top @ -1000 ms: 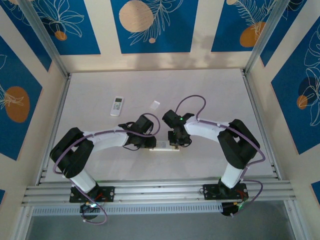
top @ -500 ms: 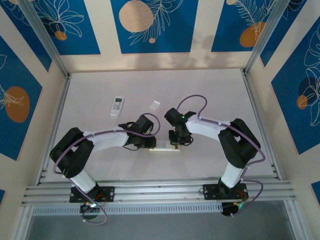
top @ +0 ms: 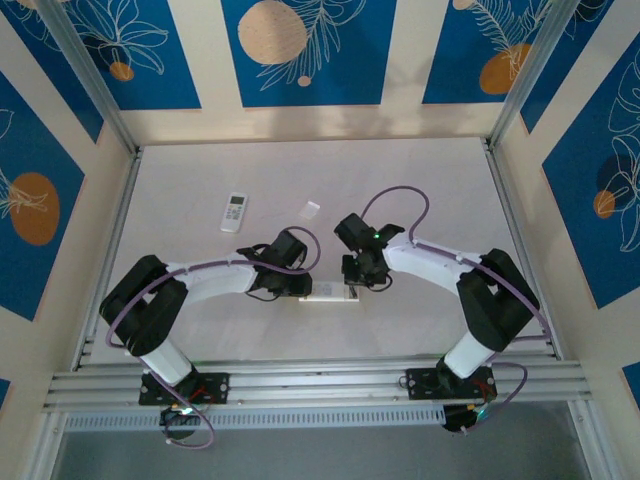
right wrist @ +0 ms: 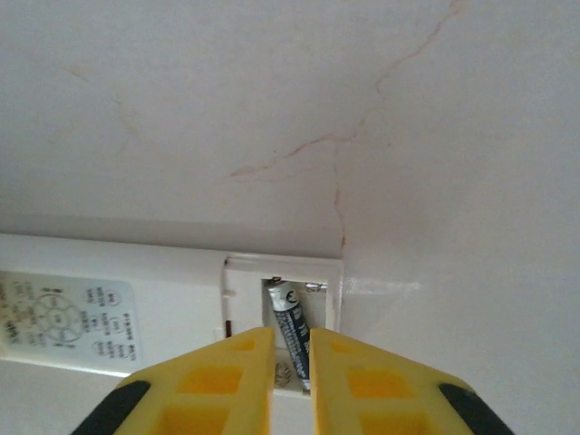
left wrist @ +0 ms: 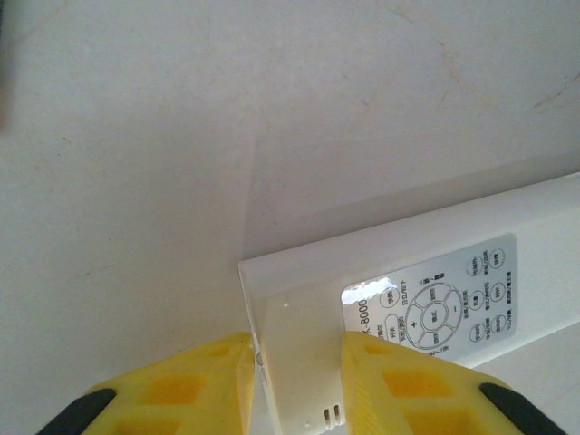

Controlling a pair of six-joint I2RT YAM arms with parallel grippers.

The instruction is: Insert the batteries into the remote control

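The left tool squeezes the long white plastic remote, and the right tool is empty above a thin dark battery.

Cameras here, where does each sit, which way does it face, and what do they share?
Top external: fixed above and behind the arms, looking down on the table; both arms show, left gripper and right gripper meeting at the remote.
Left wrist: on the left arm, looking down past the left gripper, clamped on the remote's end.
Right wrist: on the right arm, looking down past the right gripper into the open compartment holding one battery.
Shared: both wrist views catch the remote's printed label.
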